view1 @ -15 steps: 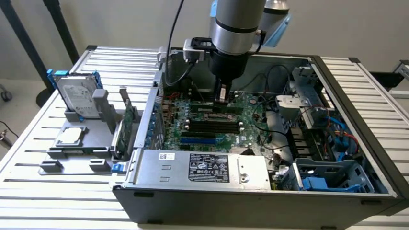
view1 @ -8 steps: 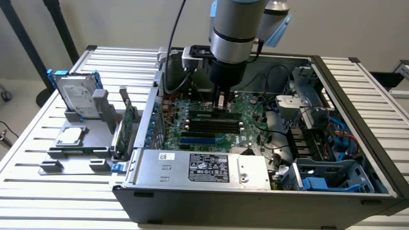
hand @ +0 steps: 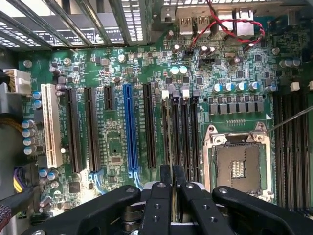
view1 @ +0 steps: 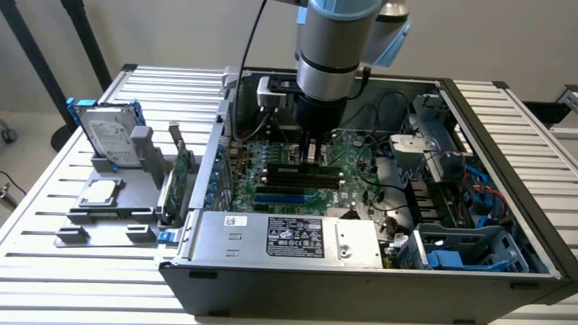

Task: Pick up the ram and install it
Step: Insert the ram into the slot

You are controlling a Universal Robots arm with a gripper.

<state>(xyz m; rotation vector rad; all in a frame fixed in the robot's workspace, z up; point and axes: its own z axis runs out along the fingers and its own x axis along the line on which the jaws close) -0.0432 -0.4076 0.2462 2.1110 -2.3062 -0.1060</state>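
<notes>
Bright diffuse light filled both views, pale glare washed the table slats [view1: 91, 271], case [view1: 361, 294] interior sat partly shadowed, motherboard [hand: 117, 142] was evenly lit, black gripper [hand: 172, 172] looked dim.

ARM: arm [view1: 336, 40] hangs straight down from above | WRIST: wrist [view1: 318, 115] vertical, in line over the tool | GRIPPER: gripper [view1: 312, 154] right beneath it, pointing down | FINGERS: two black fingers [hand: 161, 200] side by side, tips nearly touching, only a sliver between | LINKS: black linkage bars [hand: 98, 208] splayed out either side
</notes>
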